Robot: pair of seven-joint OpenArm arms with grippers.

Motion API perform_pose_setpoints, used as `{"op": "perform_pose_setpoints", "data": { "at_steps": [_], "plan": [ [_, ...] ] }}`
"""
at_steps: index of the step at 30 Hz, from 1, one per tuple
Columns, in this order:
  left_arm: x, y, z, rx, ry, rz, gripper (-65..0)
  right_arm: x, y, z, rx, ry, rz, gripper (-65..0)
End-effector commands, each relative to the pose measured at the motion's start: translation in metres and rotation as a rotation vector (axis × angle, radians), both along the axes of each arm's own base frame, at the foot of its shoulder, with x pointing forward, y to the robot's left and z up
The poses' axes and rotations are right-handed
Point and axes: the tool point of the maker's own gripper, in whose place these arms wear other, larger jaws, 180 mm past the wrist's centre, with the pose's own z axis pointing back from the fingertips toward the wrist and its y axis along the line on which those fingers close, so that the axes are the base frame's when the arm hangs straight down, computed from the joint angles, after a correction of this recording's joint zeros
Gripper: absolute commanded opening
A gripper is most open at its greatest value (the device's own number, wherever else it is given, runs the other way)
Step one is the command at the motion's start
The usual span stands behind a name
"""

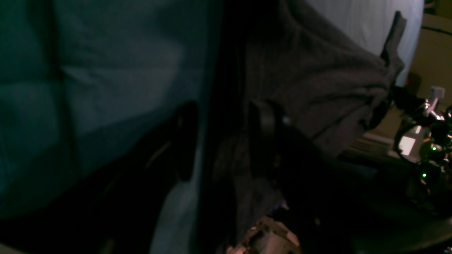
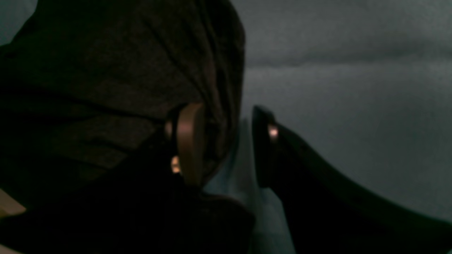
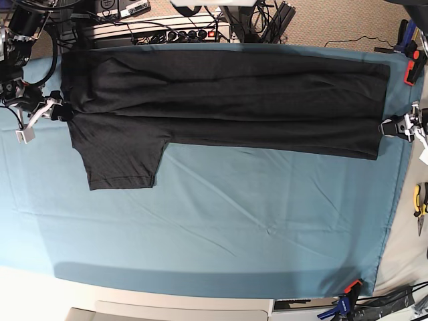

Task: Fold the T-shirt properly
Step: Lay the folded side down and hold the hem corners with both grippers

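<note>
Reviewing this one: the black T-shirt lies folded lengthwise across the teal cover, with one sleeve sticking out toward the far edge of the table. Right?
Not quite. In the base view the T-shirt does lie folded lengthwise on the teal cover, but its sleeve sticks out toward the near edge, not the far one.

The large black short-sleeved cloth T-shirt (image 3: 227, 100) looks soft and matt on the smooth, lightly creased teal cloth table cover (image 3: 221, 221).

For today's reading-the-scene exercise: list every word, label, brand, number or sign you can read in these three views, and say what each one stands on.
None can be read.
The T-shirt shows plain black fabric, no print in view.
The teal table cover carries no text.
Equipment behind the table: any markings too small to read.
</note>
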Motion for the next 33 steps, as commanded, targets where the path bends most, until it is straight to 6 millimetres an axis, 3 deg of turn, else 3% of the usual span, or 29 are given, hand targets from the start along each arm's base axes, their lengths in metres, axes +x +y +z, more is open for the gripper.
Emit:
{"op": "perform_pose_setpoints", "data": {
  "at_steps": [1,6,13,17,21,26,33],
  "plan": [
    [0.009,0.013,0.015,0.024,-0.046,0.012,-39.4,0.013,-0.01,0.02,-0.023,-0.067,-0.007,-41.7],
    [0.009,0.018,0.018,0.034,-0.048,0.015,-39.4,0.027,-0.019,0.037,-0.024,-0.142,-0.041,-41.7],
    [0.014,0.019,0.026,0.053,-0.074,-0.007,-39.4,0.071,-0.051,0.108,-0.032,-0.394,-0.156,-41.5],
    [0.024,0.013,0.037,0.074,-0.119,-0.053,-39.4,0.094,-0.053,0.123,-0.069,-0.453,-0.178,-38.8],
    [0.036,0.004,0.052,0.102,-0.182,-0.112,-39.4,0.114,-0.039,0.117,-0.04,-0.501,-0.214,-38.8],
    [0.046,-0.005,0.067,0.127,-0.24,-0.165,-39.4,0.139,-0.014,0.082,0.109,-0.506,-0.286,-38.8],
    [0.047,-0.006,0.068,0.129,-0.247,-0.17,-39.4,0.168,0.001,0.045,0.27,-0.452,-0.371,-38.8]
  ]
}}
